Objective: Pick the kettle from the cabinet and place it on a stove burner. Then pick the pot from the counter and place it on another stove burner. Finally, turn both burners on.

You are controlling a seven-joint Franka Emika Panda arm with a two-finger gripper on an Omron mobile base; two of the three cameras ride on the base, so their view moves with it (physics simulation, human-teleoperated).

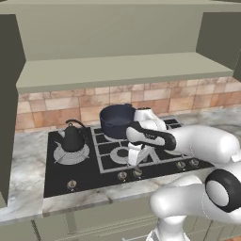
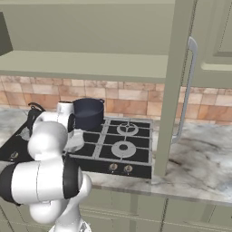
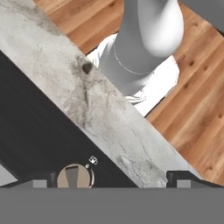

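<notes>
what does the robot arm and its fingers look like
The arm is glossy white with rounded, tube-like segments and dark, nearly black joint bands. No cables show on it, just a small printed logo on the dark band at the wrist. In the hand view the fingers are small dark grey square-edged tips with lighter grey pads.

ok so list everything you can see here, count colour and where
kettle: one, near black, on the big silvery stove burner at the hob's left
pot: one, dark navy, on a rear burner beside the kettle
hob: one, black, set in the counter
knobs: five, metallic, along the hob's front edge
counter: one, grey-white marble
cabinet: one, olive green, door open, grey bar handle
backsplash: brown brick
floor: wooden
gripper: one, open, over a front knob
</notes>
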